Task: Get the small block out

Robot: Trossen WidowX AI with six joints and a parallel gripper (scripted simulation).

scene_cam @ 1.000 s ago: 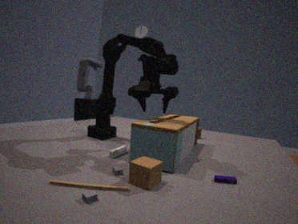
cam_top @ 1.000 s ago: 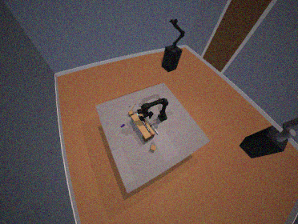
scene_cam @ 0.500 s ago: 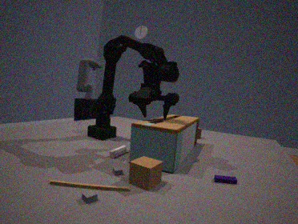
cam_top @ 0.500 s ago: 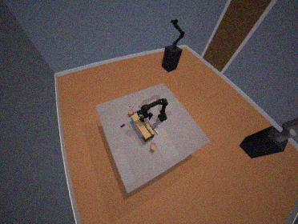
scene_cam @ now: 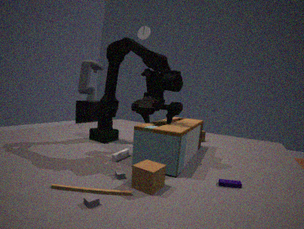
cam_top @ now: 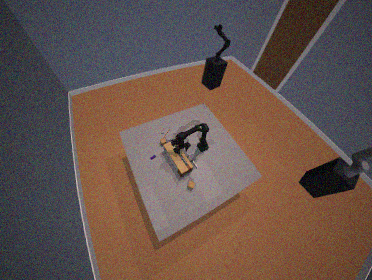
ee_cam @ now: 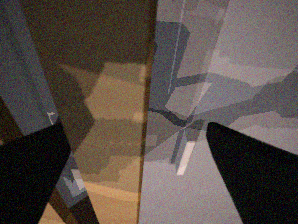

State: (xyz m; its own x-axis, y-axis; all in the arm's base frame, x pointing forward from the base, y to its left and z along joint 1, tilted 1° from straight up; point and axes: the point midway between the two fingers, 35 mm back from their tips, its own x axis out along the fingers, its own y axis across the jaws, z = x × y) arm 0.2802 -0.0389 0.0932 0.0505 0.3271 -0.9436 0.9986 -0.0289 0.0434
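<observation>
The box (cam_top: 179, 162) (scene_cam: 157, 149) stands upright, with a wooden top and pale see-through walls. In the wrist view a wooden top strip (ee_cam: 117, 90) runs between the fingers, with a long slot beside it at left. My gripper (cam_top: 180, 147) (scene_cam: 158, 121) (ee_cam: 136, 126) is open and empty, pointing down just over the top of the box. In the wrist view its left finger is by the slot and its right finger is beyond the strip's edge. Whether the tips touch the top I cannot tell. I cannot make out the small block or the shelf inside.
An orange cube (cam_top: 191, 185) (scene_cam: 148, 177) stands near the box's end; another orange block (cam_top: 163, 141) (scene_cam: 203, 136) is by the far end. A purple block (cam_top: 153, 157) (scene_cam: 230, 183), a white bar (scene_cam: 121, 154) (ee_cam: 185, 158), a wooden stick (scene_cam: 90, 190) and small grey pieces (scene_cam: 91, 202) (scene_cam: 120, 175) lie around.
</observation>
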